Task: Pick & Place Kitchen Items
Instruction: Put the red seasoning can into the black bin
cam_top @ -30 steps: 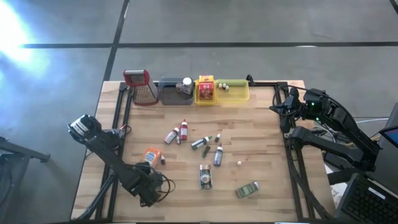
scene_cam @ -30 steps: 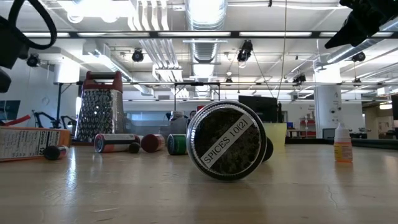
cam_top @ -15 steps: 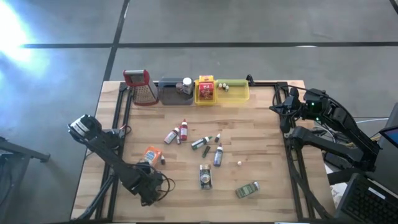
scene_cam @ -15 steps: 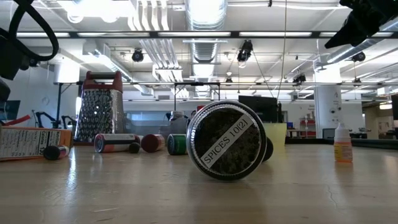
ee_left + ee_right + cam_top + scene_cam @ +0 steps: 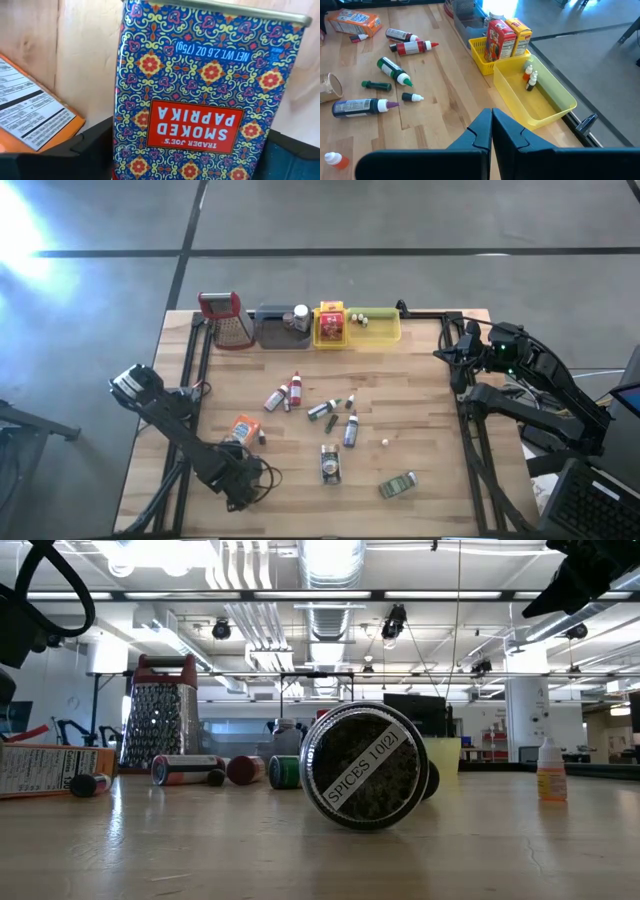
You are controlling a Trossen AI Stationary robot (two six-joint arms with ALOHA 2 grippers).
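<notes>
Paprika tin fills the left wrist view, standing between the left gripper's fingers, which are spread wide on either side of it. Whether they press on it cannot be told. One orange packet lies just beside the tin. The left arm stretches low along the table's left side, its wrist at about 7 o'clock near the front edge.

The right gripper is closed and empty, waiting above the table's right edge at 3 o'clock.

Mid-table lie two red-capped bottles, one green-tipped bottle, one purple-tipped bottle and one spice jar on its side. At 12 o'clock one yellow tray holds three tiny bottles, with two cartons in the basket beside it. One grater stands at 11 o'clock.
</notes>
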